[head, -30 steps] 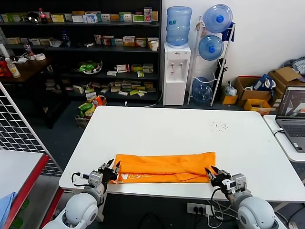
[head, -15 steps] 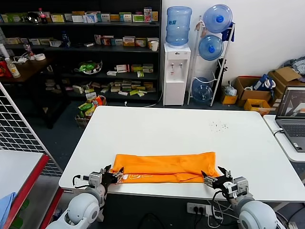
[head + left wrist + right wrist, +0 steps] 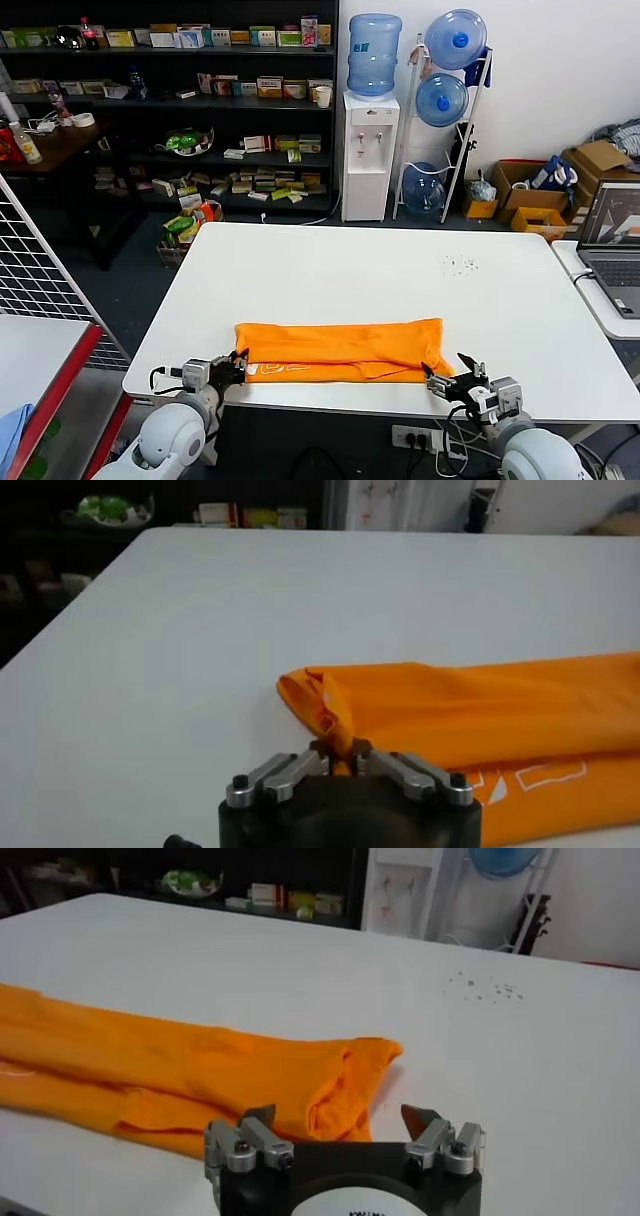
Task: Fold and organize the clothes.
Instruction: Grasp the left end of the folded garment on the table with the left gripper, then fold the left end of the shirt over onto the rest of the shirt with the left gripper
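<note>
The clothes, one bright orange T-shirt (image 3: 340, 350), lie folded into a long band near the front edge of the white table (image 3: 380, 270), with white lettering along the near strip. My left gripper (image 3: 237, 366) is at the band's left end, shut on a pinch of orange fabric (image 3: 338, 742). At the band's right end my right gripper (image 3: 447, 378) stands open. Its fingers straddle the bunched corner of the T-shirt (image 3: 345, 1098) without closing on it.
A laptop (image 3: 615, 240) sits on a side table at the right. Shelves (image 3: 180, 100) and a water dispenser (image 3: 370, 150) stand behind the table. A wire grid and a red-edged table (image 3: 40, 340) are at the left. Small dark specks (image 3: 460, 265) mark the tabletop.
The left gripper has come down, while the right one has stayed at about the same height. The left one has shut on the shirt's left end and the right one has opened wide. The shirt has shifted slightly.
</note>
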{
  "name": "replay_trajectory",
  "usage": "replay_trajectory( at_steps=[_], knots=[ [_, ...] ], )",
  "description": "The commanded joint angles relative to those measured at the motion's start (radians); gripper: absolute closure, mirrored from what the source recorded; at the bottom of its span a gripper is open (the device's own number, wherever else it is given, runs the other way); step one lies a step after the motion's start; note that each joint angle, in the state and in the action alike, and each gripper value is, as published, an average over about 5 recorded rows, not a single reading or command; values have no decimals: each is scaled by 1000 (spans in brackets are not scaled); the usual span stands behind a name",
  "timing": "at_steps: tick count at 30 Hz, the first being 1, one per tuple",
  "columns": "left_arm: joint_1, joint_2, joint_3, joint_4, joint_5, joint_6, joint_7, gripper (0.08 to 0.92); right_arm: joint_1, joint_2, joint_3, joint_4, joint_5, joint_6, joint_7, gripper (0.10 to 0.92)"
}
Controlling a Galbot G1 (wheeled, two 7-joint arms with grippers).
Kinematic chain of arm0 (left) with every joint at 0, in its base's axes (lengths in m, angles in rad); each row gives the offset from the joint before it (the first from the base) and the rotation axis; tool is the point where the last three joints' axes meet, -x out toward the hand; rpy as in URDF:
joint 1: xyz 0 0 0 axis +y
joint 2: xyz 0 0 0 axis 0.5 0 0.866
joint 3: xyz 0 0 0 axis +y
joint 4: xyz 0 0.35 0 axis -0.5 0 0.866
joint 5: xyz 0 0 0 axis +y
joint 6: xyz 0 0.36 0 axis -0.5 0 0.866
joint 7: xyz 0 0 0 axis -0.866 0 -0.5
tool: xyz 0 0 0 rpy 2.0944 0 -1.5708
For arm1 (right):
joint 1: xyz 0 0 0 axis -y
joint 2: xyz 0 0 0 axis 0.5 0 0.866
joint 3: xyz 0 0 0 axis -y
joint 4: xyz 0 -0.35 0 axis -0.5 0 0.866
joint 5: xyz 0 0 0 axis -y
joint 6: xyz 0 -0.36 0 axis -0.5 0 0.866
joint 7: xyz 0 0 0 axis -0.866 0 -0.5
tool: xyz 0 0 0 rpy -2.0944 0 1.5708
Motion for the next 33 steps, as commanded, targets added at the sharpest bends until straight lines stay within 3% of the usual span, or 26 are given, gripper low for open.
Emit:
replay_trajectory(
  at_steps=[1,4,14,19,25,33],
  knots=[
    [-11,51,-50,3,-31,-8,-17,830,-6,12,3,5,-23,29,6,203],
    [-14,107,-92,14,-39,-15,-24,866,-7,19,4,6,-34,43,13,203],
    [-21,303,-229,62,-8,-57,-22,866,-9,43,4,-2,-74,88,37,203],
    [-11,338,-223,-57,-3,-50,-18,866,-5,62,4,-14,-93,145,39,203],
    [22,251,-117,-202,-79,5,-57,866,12,90,4,-42,-120,202,53,203],
    [-18,56,65,-227,-102,19,-90,866,27,133,16,-91,-181,234,54,203]
  ],
)
